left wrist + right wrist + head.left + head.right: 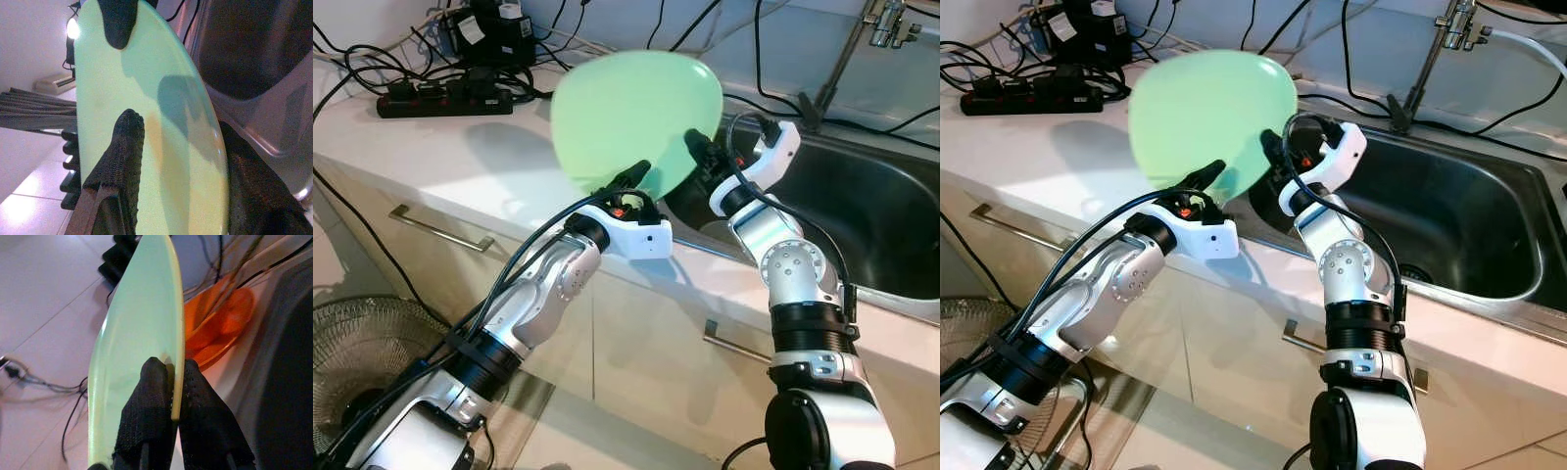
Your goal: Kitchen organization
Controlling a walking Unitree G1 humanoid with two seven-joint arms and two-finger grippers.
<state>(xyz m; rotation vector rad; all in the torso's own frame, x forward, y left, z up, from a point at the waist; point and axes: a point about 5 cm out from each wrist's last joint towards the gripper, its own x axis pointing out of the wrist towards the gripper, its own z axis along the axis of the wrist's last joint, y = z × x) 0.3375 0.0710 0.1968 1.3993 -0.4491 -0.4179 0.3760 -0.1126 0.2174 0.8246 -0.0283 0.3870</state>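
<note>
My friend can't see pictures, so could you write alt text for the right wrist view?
Two black fingers pinch the rim of a pale green plate seen edge-on. Beyond it lie orange dishes, a white counter and cables.

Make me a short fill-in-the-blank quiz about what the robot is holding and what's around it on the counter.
1. The right gripper holds up a pale ____ plate.
2. The right gripper pinches the plate's ____ between its fingers.
3. To the robot's right lies a steel ____.
4. A black power ____ rests on the counter.

Missing words: green; rim; sink; strip
</note>
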